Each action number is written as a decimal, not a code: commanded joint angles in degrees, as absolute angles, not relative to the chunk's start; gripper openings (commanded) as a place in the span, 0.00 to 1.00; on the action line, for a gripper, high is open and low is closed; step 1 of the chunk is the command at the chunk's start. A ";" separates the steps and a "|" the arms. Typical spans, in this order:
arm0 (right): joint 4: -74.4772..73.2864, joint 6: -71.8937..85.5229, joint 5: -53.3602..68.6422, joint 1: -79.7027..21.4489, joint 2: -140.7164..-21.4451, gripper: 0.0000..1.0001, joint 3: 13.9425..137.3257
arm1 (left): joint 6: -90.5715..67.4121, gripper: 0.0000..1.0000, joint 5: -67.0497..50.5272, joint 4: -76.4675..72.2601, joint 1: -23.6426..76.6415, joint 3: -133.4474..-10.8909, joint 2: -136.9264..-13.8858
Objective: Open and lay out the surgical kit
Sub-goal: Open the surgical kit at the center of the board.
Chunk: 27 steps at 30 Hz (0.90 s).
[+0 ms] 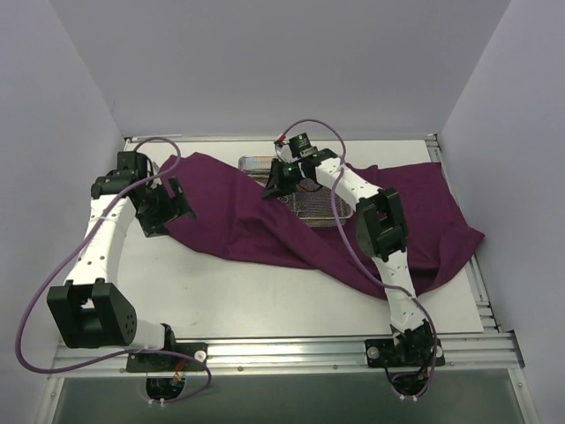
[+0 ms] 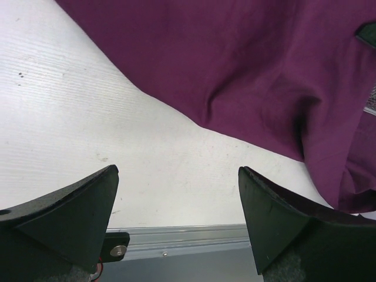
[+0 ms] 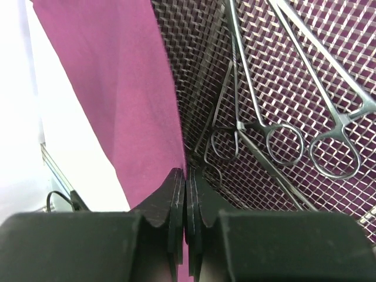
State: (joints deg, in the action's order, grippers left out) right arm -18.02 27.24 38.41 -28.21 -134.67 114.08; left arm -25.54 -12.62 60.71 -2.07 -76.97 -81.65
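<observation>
Right gripper [image 3: 185,173] is clamped fully shut. There's a sliver of the dark purple cloth wrap [image 3: 117,88] running down between its fingers, so I'd say it has the flap's edge pinched right by the tray's rim. That makes sense if the plan is to peel the flap off sideways. Just beside the pinch sits the shallow rectangular silver wire-mesh tray [image 3: 352,35], uncovered on this side. At least 2 small silver scissor-handled clamps [image 3: 241,125] lie flat in it, ring handles toward the gripper. From above, the cloth spreads out to both sides of the tray over the white surface [image 1: 265,291], bunched into a ridge in front. Left gripper [image 2: 177,176] hangs wide open with nothing in it, over bare surface just off the cloth's left edge, probably parked there to take that side. Wrap looks only part-open to me, and the tools aren't laid out yet.
</observation>
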 commanded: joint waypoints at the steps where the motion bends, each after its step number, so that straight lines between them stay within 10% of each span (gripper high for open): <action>1: -17.67 27.51 37.80 -29.44 -131.32 0.00 118.82 | -27.33 0.92 -7.92 63.10 -2.72 -79.89 -79.19; 9: -20.92 27.16 40.51 -40.05 -129.99 0.00 128.50 | -31.73 0.96 8.48 70.91 -5.18 -87.07 -77.26; 20: -25.05 21.80 43.60 -60.20 -120.16 0.05 105.32 | -32.70 0.96 21.63 74.18 -7.20 -94.32 -72.95; 27: -18.65 22.31 41.48 -51.43 -108.12 0.73 86.85 | -31.82 0.96 11.18 68.74 -8.53 -87.37 -71.28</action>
